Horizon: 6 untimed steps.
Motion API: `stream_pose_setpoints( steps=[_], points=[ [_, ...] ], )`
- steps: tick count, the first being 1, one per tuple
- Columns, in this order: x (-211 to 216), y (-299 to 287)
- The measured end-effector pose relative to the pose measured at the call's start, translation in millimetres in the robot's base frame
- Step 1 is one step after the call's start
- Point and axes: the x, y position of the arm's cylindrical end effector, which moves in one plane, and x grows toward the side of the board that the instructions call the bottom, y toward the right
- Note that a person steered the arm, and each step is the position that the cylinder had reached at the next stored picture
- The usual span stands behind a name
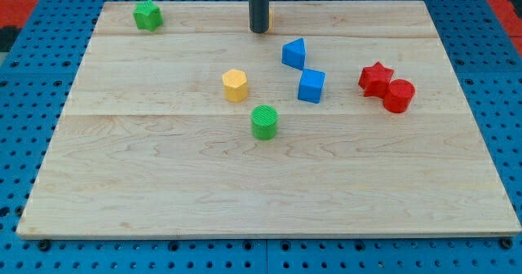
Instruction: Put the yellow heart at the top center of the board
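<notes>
Wooden worktop (269, 192) fills the view, near edge at the view's bottom, sitting on a blue pegboard (20, 103). The tool is a plain dark rod (258, 5) coming down at top centre; spread or pinched state can't be told. The tip (258, 31) rests on the worktop just below the top edge.

Task item: a yellow block (269, 18) shows only as a sliver at the rod's right edge, at top centre; shape unreadable, touching or not unclear.

Blocks:
- Red cylinder (399, 95) touching the red star (375, 77), right side.
- Blue cube (311, 86) just below the blue wedge (294, 53), centre, below-right of the tip.
- Green cylinder (264, 121), mid-board.
- Yellow hexagon (235, 85), up-left of it.
- Green star (148, 15), top left corner.
</notes>
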Motion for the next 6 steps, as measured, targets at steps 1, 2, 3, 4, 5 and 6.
stream_pose_setpoints(
  steps=[1,2,3,4,5,6],
  points=[
    [8.3,-4.2],
    [8.3,-24.2],
    [8.3,-24.4],
    [8.3,-24.4],
    [37.9,-23.2],
    [88.2,-9.2]
  ],
)
